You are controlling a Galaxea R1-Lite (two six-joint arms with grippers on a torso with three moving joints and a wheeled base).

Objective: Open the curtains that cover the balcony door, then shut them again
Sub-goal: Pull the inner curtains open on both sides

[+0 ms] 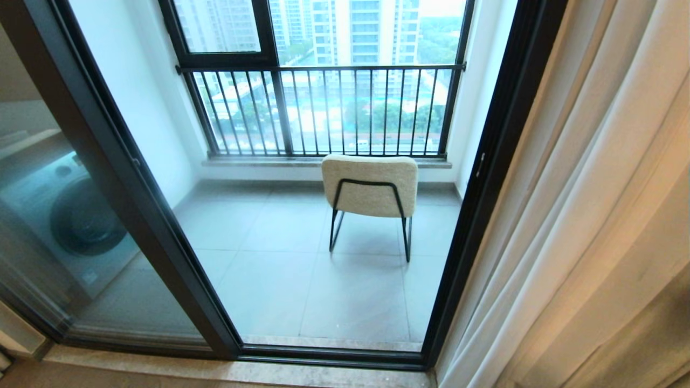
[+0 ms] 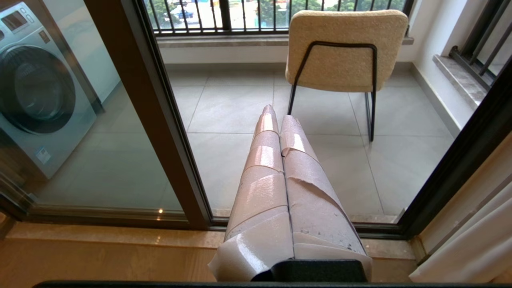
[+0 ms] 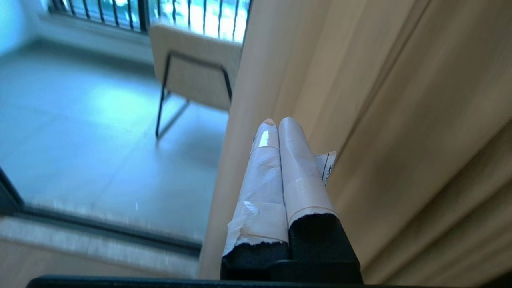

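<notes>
The curtains (image 1: 582,215) hang gathered in long pale folds at the right side of the head view, beside the balcony door (image 1: 488,178) with its dark metal frame. The glass between the frame posts is uncovered. My right gripper (image 3: 279,121) is shut, its taped fingers pressed together with nothing between them. It sits close in front of the curtains (image 3: 400,100), apart from the fabric. My left gripper (image 2: 279,114) is shut and empty, pointing at the balcony floor, with a curtain edge (image 2: 472,248) off to one side. Neither arm shows in the head view.
A beige chair (image 1: 370,186) on black legs stands on the tiled balcony, in front of the black-barred railing window (image 1: 323,108). A washing machine (image 1: 81,215) sits behind the left glass panel. A stone threshold (image 1: 215,369) runs along the door's base.
</notes>
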